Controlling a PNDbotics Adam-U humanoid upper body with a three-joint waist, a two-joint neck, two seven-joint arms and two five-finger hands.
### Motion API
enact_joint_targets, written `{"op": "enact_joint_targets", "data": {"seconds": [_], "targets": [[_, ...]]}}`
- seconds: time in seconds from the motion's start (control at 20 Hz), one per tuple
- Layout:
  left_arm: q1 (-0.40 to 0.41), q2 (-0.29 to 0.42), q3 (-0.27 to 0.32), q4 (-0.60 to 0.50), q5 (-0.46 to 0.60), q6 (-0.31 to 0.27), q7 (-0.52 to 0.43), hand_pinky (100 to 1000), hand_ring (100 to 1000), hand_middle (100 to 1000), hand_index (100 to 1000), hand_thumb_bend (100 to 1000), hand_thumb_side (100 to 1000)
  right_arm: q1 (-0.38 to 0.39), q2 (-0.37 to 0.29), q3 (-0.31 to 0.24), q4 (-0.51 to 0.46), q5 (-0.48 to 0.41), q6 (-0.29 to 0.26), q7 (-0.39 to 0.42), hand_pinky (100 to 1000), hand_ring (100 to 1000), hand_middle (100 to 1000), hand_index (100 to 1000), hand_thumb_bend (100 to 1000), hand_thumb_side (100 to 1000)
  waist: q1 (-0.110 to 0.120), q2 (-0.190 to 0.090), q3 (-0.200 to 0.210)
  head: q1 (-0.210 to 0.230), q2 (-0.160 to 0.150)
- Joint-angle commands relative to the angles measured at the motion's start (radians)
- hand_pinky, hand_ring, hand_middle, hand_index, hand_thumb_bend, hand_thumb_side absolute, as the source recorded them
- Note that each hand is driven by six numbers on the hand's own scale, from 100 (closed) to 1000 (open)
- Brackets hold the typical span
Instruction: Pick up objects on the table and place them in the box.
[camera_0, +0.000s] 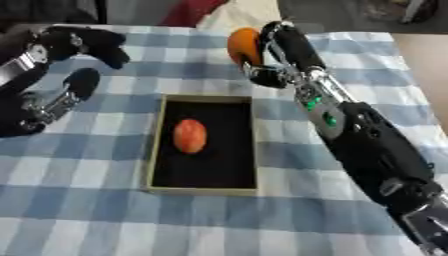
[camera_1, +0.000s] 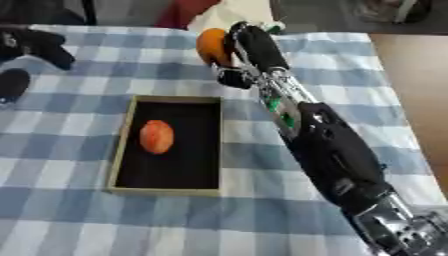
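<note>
Plainly, right robot hand clasps an orange fruit — left robot hand relaxed, fingers apart.

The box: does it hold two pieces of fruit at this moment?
No. The box holds one reddish-orange fruit; the right hand holds the orange fruit beyond it.

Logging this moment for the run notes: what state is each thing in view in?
Box: open-topped, flat on the checked cloth, one fruit inside.
Reddish-orange fruit: lying in the box, untouched.
Orange fruit: held in the right hand, beyond the box's far end.
Right hand: shut on the orange fruit.
Left hand: open, holding nothing, left of the box.
</note>
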Motion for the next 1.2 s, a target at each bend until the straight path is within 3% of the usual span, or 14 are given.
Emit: {"op": "enact_joint_targets", "data": {"seconds": [0.05,0.3,0.7,1.2], "targets": [[-0.003,0.036,0.027,-0.009,-0.008,0.001,0.019,870,751,737,927,100,881,-0.003,-0.056,0.039,-0.1,-0.05,-0.039,0.042,841,672,578,324,100,227,0.003,-0.027,-0.005,0.01,-0.002],[0.006,0.037,0.031,0.004,-0.011,0.006,0.027,872,748,735,929,100,894,0.026,-0.09,0.059,-0.217,-0.102,-0.008,0.109,845,681,592,367,100,250,-0.002,-0.027,-0.008,0.011,-0.002],[0.021,0.037,0.036,0.051,-0.002,0.01,0.03,874,747,734,932,100,909,0.124,-0.158,0.21,-0.395,-0.227,-0.082,0.236,851,717,651,561,100,288,-0.001,-0.028,-0.022,0.019,-0.001],[0.03,0.029,0.034,0.061,0.005,0.009,0.018,877,748,735,934,100,923,0.162,-0.155,0.229,-0.422,-0.266,-0.077,0.409,871,774,744,836,110,563,0.0,-0.025,-0.026,0.022,0.001]]}}
